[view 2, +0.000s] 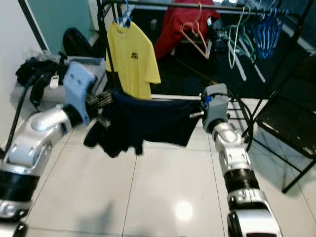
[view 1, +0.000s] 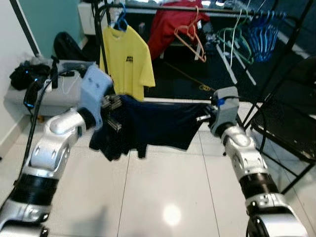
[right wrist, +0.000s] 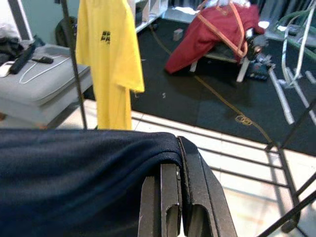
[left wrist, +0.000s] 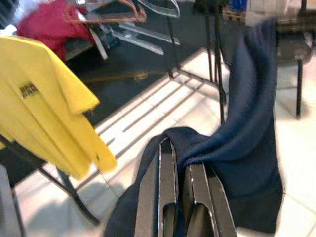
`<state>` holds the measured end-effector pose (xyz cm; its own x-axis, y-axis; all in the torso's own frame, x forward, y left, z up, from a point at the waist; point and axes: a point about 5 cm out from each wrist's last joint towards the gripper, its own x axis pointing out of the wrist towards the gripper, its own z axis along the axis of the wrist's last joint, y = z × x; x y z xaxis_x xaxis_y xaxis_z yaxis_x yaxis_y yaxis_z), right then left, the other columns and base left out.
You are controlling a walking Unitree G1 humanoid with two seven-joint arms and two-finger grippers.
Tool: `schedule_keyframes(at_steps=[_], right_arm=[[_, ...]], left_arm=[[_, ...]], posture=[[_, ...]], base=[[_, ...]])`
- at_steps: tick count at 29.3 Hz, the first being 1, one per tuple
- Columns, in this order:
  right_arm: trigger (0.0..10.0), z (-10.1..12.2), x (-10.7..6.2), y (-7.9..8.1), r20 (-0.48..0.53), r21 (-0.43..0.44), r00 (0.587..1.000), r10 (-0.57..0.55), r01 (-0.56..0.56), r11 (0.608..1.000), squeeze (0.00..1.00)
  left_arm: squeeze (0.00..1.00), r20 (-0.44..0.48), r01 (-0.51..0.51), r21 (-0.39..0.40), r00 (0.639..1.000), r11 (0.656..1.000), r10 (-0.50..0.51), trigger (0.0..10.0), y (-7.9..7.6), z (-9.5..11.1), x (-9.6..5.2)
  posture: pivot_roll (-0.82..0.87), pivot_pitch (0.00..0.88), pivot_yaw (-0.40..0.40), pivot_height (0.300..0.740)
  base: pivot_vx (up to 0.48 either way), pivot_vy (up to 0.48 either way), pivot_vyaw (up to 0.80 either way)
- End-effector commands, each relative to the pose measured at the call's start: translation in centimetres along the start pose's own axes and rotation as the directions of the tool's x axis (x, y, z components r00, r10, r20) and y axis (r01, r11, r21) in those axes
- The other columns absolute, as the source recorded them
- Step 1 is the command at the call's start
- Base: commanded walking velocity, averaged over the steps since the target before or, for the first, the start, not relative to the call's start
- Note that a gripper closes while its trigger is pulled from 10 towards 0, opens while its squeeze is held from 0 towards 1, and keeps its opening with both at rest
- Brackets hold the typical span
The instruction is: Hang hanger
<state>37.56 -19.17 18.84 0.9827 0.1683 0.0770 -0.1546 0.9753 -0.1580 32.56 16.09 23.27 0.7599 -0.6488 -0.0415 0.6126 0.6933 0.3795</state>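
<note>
A dark navy garment (view 1: pixel 153 126) hangs stretched between my two arms above the tiled floor. My left gripper (view 1: pixel 114 111) is shut on its left end, where the cloth bunches and droops. My right gripper (view 1: pixel 206 116) is shut on its right edge; the right wrist view has the navy garment (right wrist: pixel 79 182) folded over the closed black fingers (right wrist: pixel 190 190). Behind it stands a black clothes rack (view 1: pixel 207 10) with a yellow T-shirt (view 1: pixel 126 59) on a blue hanger, an orange hanger (view 1: pixel 190 34), green hangers (view 1: pixel 237 39) and blue hangers (view 1: pixel 264 32).
A red cloth (view 1: pixel 170 24) lies draped behind the rack. A grey bench (view 1: pixel 34 94) with black items sits at the left wall. A black chair (view 1: pixel 291 118) stands at the right. Dark carpet lies beyond the white tiles (view 1: pixel 163 197).
</note>
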Motion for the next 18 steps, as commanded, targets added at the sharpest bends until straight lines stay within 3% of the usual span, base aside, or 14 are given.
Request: schedule_keyframes(at_steps=[1, 8, 10, 11, 13, 14, 18], right_arm=[[0.0, 0.2, 0.0, -0.3, 0.013, -0.012, 1.000, -0.012, 0.012, 1.000, 0.00], [0.0, 0.2, 0.0, -0.3, 0.013, -0.012, 1.000, -0.012, 0.012, 1.000, 0.00], [0.0, 2.3, 0.4, -1.5, 0.094, -0.020, 0.994, -0.051, 0.053, 0.998, 0.00], [0.0, 3.4, 0.6, -1.7, 0.131, -0.004, 0.990, -0.047, 0.048, 0.999, 0.00], [0.0, 3.4, 0.6, -1.7, 0.131, -0.004, 0.990, -0.047, 0.048, 0.999, 0.00], [0.0, 5.3, 1.1, -0.7, 0.174, 0.017, 0.984, 0.036, -0.040, 0.999, 0.00], [0.0, 6.7, 1.3, 0.9, 0.199, 0.015, 0.969, 0.146, -0.152, 0.988, 0.00]], left_arm=[[0.00, -0.007, 0.026, 0.034, 1.000, 0.999, -0.026, 0.0, -0.2, 0.4, -0.2], [0.00, -0.007, 0.026, 0.034, 1.000, 0.999, -0.026, 0.0, -0.2, 0.4, -0.2], [0.00, -0.235, 0.147, 0.143, 0.966, 0.979, -0.110, 0.0, -1.2, -3.0, -1.0], [0.00, -0.300, 0.186, 0.168, 0.945, 0.968, -0.130, 0.0, -1.9, -4.4, -1.0], [0.00, -0.300, 0.186, 0.168, 0.945, 0.968, -0.130, 0.0, -1.9, -4.4, -1.0], [0.00, -0.330, 0.215, 0.162, 0.931, 0.963, -0.152, 0.0, -3.4, -6.1, -0.3], [0.00, -0.328, 0.216, 0.131, 0.930, 0.968, -0.164, 0.0, -4.6, -7.0, 0.5]], posture=[[-0.02, 0.106, 0.009, 0.740], [-0.02, 0.106, 0.009, 0.740], [-0.02, 0.082, 0.006, 0.740], [-0.02, 0.080, 0.009, 0.740], [-0.02, 0.080, 0.009, 0.740], [-0.02, 0.076, 0.010, 0.740], [-0.02, 0.076, 0.009, 0.740]], base=[[0.000, 0.000, 0.00], [0.000, 0.000, 0.00], [0.000, 0.000, 0.00], [0.000, 0.000, 0.00], [0.000, 0.000, 0.00], [0.000, 0.000, 0.00], [0.000, 0.000, 0.00]])
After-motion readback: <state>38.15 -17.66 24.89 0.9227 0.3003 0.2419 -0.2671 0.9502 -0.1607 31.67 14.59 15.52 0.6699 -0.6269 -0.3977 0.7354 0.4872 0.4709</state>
